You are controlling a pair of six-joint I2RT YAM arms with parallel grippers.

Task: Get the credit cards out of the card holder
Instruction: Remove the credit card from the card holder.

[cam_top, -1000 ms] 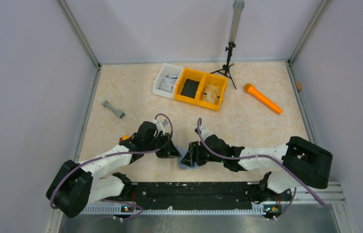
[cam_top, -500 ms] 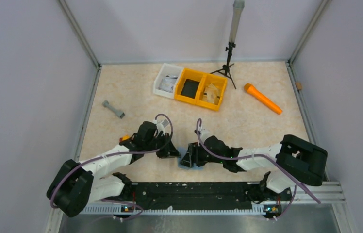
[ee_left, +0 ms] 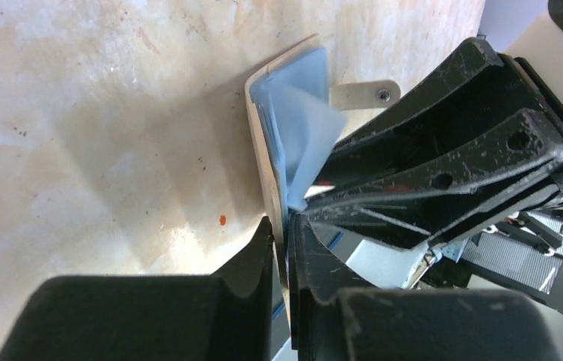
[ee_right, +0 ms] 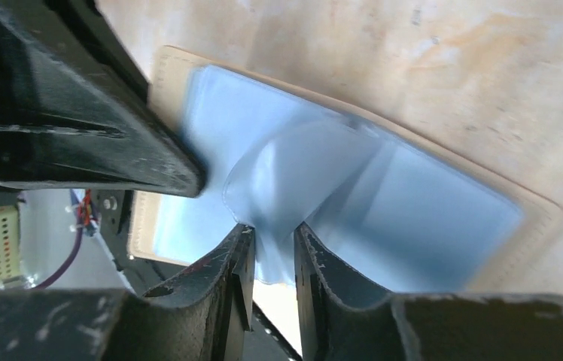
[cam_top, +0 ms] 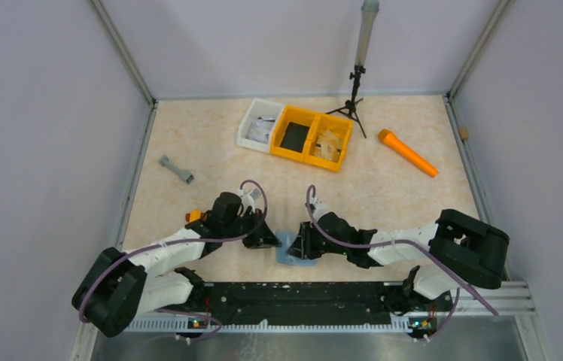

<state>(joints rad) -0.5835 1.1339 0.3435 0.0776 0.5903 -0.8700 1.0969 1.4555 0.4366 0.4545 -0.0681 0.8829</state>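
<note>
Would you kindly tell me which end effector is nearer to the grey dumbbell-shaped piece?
Left. The left end effector sits toward the near right of the grey dumbbell-shaped piece; the right end effector lies farther right, beyond it.

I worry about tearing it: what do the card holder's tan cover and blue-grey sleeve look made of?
Tan cover of the card holder: likely leather or faux leather, matte, with a stitch-like line along its edge. Blue-grey sleeve: probably thin soft plastic, glossy and translucent; it buckles into a fold where the right fingers pinch it.
</note>
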